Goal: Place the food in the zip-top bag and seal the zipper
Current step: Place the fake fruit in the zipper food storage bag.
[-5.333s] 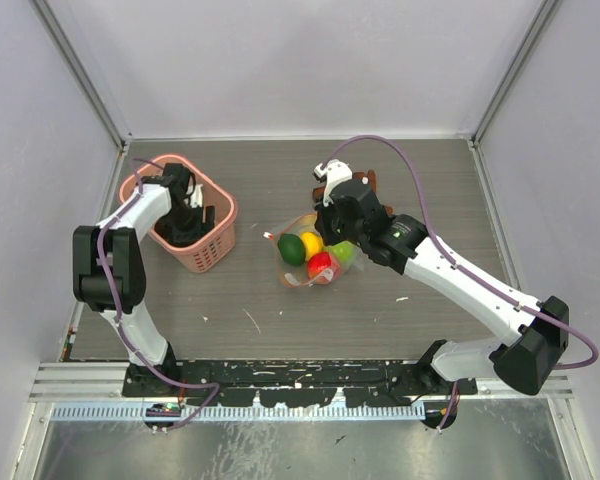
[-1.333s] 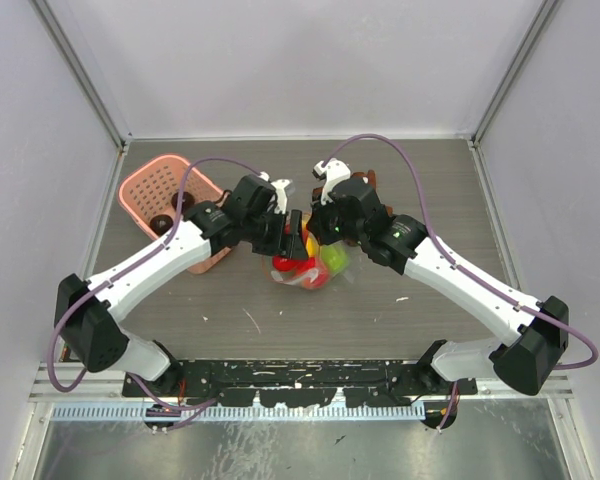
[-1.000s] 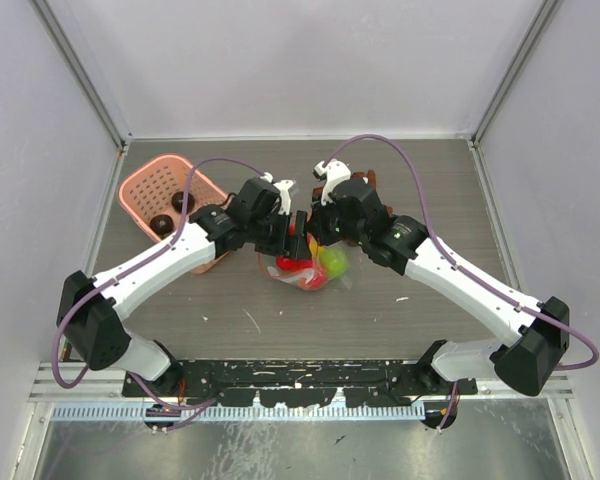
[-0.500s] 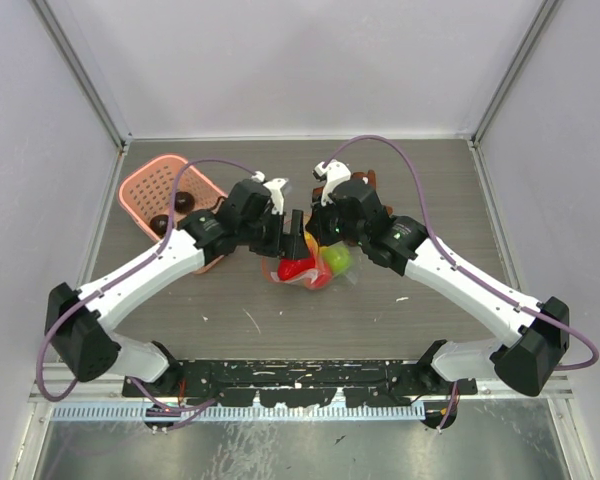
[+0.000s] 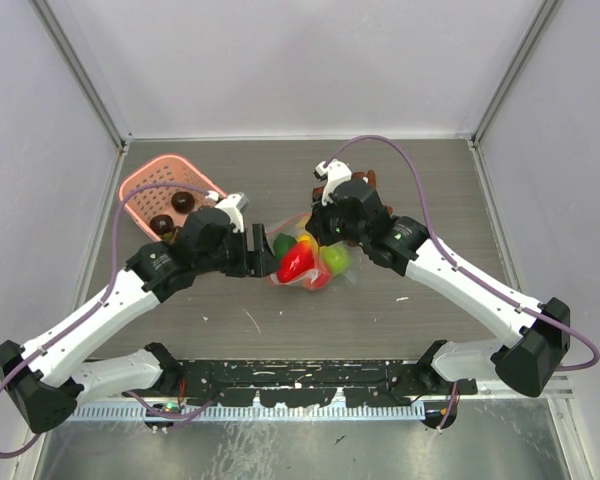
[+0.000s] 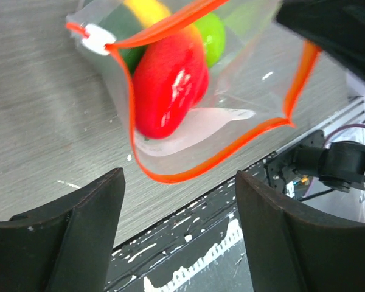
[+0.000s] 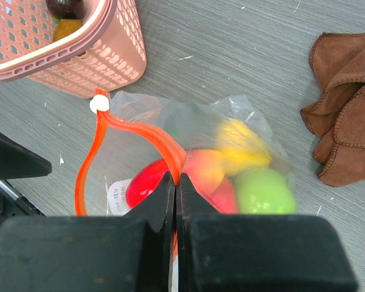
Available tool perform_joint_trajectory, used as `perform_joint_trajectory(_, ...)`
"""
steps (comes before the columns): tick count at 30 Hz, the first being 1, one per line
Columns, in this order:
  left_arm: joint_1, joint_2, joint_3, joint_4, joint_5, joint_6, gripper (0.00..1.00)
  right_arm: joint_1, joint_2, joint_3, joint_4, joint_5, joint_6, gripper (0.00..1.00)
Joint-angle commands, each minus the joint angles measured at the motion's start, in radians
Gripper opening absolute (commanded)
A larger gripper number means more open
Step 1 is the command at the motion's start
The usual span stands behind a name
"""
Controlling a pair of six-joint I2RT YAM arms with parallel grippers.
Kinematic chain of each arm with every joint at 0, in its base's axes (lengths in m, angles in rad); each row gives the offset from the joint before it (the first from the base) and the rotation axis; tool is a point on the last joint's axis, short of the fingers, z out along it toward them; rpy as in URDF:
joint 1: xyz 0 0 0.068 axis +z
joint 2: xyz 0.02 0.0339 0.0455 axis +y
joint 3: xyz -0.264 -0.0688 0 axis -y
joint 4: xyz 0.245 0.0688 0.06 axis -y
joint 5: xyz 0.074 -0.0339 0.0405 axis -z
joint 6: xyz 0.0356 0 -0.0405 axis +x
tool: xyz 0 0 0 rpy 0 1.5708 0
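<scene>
While I am pinching its rim, bag (image 5: 315, 275): lying mid-table, mouth gaping toward my left gripper (image 6: 179, 175).
Right gripper (image 7: 175, 177): clamping the zipper (image 7: 143, 132) mid-strip.
Left gripper: hanging released and empty, just short of the mouth.
Zipper axis: running from white tab (image 7: 99, 104) to my right jaws.
Nearer the tab: left, I am judging.

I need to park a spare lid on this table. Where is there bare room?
Bare: the table at its far right corner, beyond the brown cloth; and the near strip in front of the zip-top bag. Crowded: the centre, where the left gripper faces the bag pinched by the right gripper, beside the pink basket.
</scene>
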Motion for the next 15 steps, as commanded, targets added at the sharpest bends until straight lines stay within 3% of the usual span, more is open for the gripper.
perform_joint_trajectory(1, -0.004, 0.001, -0.075, 0.02, -0.067, -0.072, 0.71, -0.004, -0.042, 0.005, 0.08, -0.008, 0.011, 0.0)
perform_joint_trajectory(11, -0.004, 0.072, -0.159, 0.202, -0.073, -0.157, 0.54, -0.005, -0.045, -0.001, 0.075, -0.011, 0.011, 0.0)
perform_joint_trajectory(15, -0.004, 0.098, -0.155, 0.227, -0.043, -0.163, 0.38, -0.005, -0.046, -0.002, 0.074, -0.004, 0.01, 0.0)
